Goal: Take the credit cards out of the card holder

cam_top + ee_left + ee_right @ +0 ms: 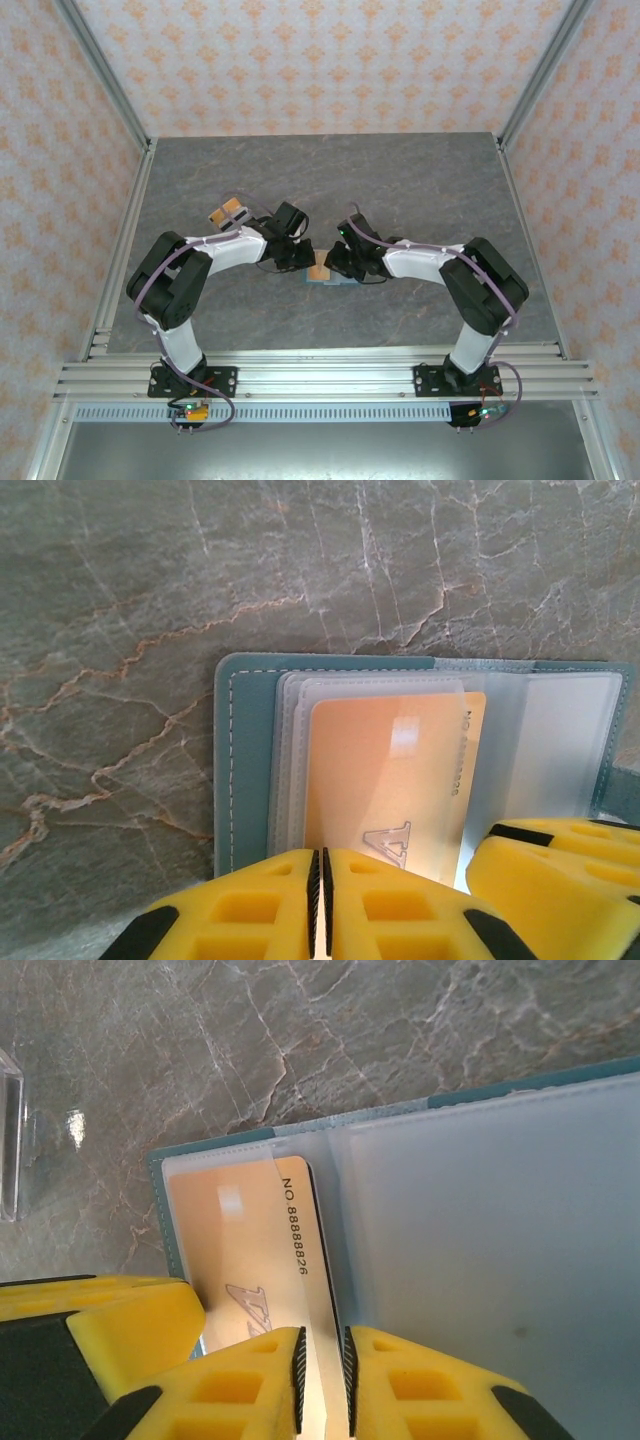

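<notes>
The teal card holder (245, 770) lies open on the grey table under both grippers; in the right wrist view (158, 1195) its clear pockets show. An orange-tan credit card (385, 770) sits in a pocket, and its numbered edge (300, 1245) pokes out toward the fold. My left gripper (320, 875) is shut, nothing between its pads, tips at the card's near left corner. My right gripper (322, 1380) holds its jaws a narrow gap apart over the card's exposed edge strip. Touch is unclear. In the top view they meet at the orange card (320, 268).
Small flat cards (228, 212), orange-tan and pale, lie on the table behind the left arm. A clear flat piece (12, 1135) sits at the left edge of the right wrist view. Patterned walls and metal posts enclose the table (420, 190).
</notes>
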Controlling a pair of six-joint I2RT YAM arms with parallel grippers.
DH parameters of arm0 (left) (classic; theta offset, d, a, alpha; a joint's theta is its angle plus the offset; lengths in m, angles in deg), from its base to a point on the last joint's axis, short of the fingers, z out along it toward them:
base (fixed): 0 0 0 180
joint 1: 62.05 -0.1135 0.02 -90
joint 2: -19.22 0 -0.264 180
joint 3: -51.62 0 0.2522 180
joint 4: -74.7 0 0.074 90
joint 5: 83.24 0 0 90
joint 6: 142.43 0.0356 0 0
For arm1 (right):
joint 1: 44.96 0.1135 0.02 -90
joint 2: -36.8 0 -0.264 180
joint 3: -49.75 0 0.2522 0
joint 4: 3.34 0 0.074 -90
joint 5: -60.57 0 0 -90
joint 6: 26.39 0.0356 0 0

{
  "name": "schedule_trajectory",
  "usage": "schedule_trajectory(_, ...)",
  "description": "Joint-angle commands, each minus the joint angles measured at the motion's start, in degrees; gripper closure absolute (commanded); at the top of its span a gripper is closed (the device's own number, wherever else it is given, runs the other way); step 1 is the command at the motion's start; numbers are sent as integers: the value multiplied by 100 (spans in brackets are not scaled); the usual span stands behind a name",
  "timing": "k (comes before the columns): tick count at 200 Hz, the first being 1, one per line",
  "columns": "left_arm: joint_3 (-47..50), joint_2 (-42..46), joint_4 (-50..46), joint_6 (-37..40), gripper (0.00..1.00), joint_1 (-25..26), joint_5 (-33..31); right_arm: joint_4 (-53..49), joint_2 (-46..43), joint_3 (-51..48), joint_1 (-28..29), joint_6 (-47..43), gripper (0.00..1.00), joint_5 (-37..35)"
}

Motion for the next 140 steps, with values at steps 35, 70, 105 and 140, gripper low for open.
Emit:
schedule_trajectory(35, 9, -229, -248, -108, 88, 52, -13, -75, 70, -81, -13, -24, 78, -181)
schedule_trajectory(70, -16, -316, -277, -147, 90, 52, -17, 67, 178, -101, -20, -115, 78, 62)
schedule_trajectory(105, 26, -387, -223, -196, 90, 52, 53, 540, 249, -284, -41, -175, 79, 431)
schedule_trajectory(140, 36, -420, -212, -207, 89, 53, 98, 925, 164, -401, -50, -196, 81, 647)
